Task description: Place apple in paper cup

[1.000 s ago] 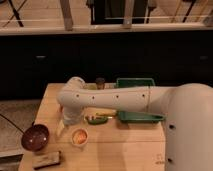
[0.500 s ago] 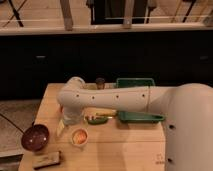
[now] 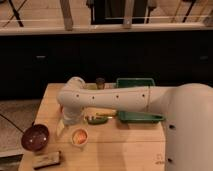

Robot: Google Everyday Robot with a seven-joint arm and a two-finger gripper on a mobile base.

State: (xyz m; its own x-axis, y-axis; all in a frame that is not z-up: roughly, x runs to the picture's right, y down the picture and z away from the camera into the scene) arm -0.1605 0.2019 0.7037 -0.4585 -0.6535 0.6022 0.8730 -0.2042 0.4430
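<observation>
The paper cup (image 3: 79,136) stands on the wooden table (image 3: 125,150), near its front left. An orange-red round thing, the apple (image 3: 79,134), shows inside the cup's mouth. My white arm reaches in from the right and bends down at the left. The gripper (image 3: 65,123) hangs just left of and slightly behind the cup, well above the table. It is apart from the apple.
A dark maroon bowl (image 3: 35,137) sits at the table's left edge. A green oblong item (image 3: 96,119) lies right of the gripper. A green tray (image 3: 139,116) sits behind, under the arm. A small dark jar (image 3: 100,82) stands at the back. A brown block (image 3: 47,159) lies at the front left.
</observation>
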